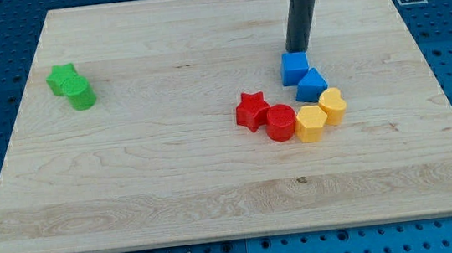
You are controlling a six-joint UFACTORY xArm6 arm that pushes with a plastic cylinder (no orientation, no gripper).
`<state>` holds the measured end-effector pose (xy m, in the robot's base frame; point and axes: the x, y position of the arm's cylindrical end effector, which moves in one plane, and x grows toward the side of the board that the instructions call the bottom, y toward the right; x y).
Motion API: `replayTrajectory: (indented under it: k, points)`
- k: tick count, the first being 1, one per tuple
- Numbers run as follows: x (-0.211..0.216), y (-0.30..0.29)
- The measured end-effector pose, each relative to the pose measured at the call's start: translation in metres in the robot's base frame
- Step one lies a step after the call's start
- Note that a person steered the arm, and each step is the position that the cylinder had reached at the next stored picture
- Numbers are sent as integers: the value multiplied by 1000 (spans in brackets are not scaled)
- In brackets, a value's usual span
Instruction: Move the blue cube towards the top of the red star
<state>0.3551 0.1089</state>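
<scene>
The blue cube [294, 67] lies right of the board's middle, toward the view's top. My tip [296, 51] stands at the cube's upper edge, touching or almost touching it. The red star [251, 109] lies lower left of the cube, a short gap away. A second blue block [312, 85], wedge-like, sits against the cube's lower right.
A red cylinder [281, 122] touches the star's lower right. A yellow hexagon [311, 123] and a yellow heart-like block [332, 104] continue that row to the right. A green star [62, 78] and a green cylinder [81, 94] lie at the left. The wooden board [132, 195] sits on a blue pegboard.
</scene>
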Motion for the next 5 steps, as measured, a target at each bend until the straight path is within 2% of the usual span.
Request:
replayTrajectory:
  k: [1, 2, 3, 4, 5]
  points:
    - [0, 34]
    - [25, 80]
    - [34, 69]
    - [46, 25]
    - [36, 0]
